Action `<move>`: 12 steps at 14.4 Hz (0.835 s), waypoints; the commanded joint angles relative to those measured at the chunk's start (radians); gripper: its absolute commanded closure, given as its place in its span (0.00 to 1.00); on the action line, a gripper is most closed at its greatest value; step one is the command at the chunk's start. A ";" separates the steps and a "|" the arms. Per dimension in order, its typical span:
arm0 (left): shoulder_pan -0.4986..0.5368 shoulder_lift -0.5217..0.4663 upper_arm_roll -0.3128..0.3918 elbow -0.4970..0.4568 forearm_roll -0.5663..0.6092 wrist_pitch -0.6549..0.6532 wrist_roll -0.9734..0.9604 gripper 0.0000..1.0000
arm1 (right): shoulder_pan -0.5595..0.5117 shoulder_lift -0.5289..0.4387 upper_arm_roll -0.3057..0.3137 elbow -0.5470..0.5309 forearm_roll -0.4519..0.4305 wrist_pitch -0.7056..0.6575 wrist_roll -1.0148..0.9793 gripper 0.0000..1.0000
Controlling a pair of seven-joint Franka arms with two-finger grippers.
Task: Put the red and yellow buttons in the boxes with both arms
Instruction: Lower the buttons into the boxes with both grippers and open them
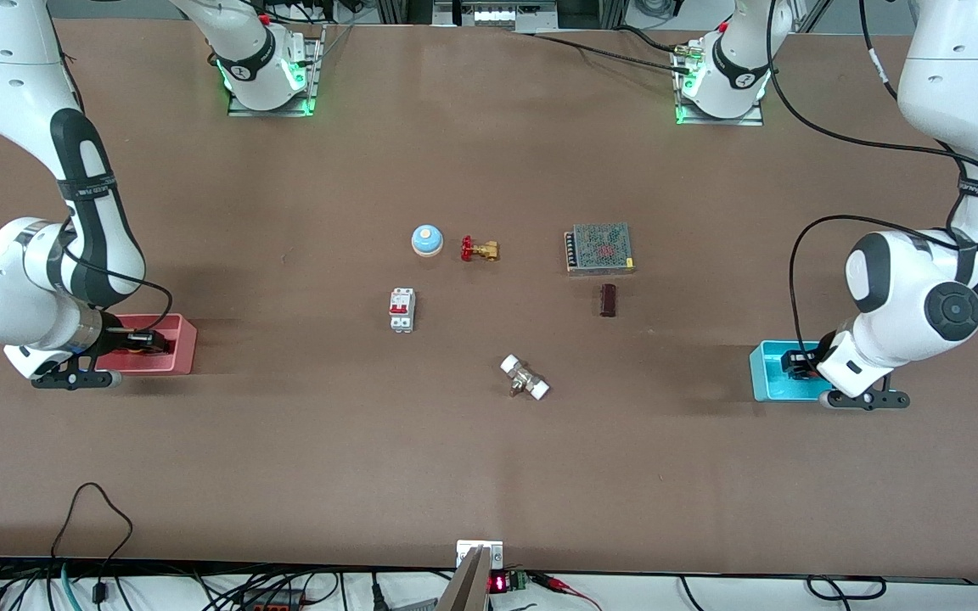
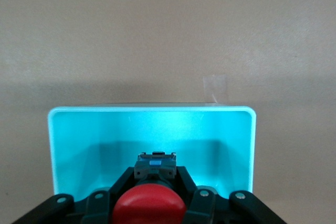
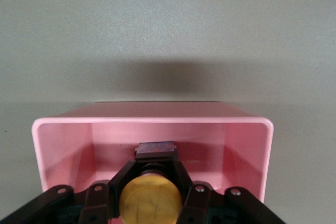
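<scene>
My left gripper (image 1: 795, 363) is low inside the cyan box (image 1: 767, 373) at the left arm's end of the table. In the left wrist view my left gripper (image 2: 155, 174) is shut on the red button (image 2: 149, 205), with its dark base pointing into the cyan box (image 2: 152, 129). My right gripper (image 1: 145, 341) is low inside the pink box (image 1: 177, 346) at the right arm's end. In the right wrist view my right gripper (image 3: 155, 163) is shut on the yellow button (image 3: 149, 202) inside the pink box (image 3: 157, 129). In the front view the hands hide both buttons.
In the table's middle stand a blue domed bell (image 1: 426, 240), a red-handled brass valve (image 1: 479, 249), a white circuit breaker (image 1: 401, 310), a mesh-topped metal unit (image 1: 598, 248), a dark brown cylinder (image 1: 608, 299) and a white-ended fitting (image 1: 525, 378).
</scene>
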 commanded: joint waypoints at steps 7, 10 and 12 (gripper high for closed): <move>0.004 0.023 0.006 -0.029 -0.021 0.066 0.041 0.22 | -0.006 -0.004 0.016 0.013 0.012 -0.005 -0.020 0.00; 0.002 0.020 0.006 -0.029 -0.021 0.056 0.038 0.00 | 0.001 -0.079 0.019 0.014 0.012 -0.092 -0.015 0.00; -0.001 0.011 0.006 -0.023 -0.021 0.050 0.033 0.00 | 0.002 -0.163 0.033 0.017 0.012 -0.188 -0.009 0.00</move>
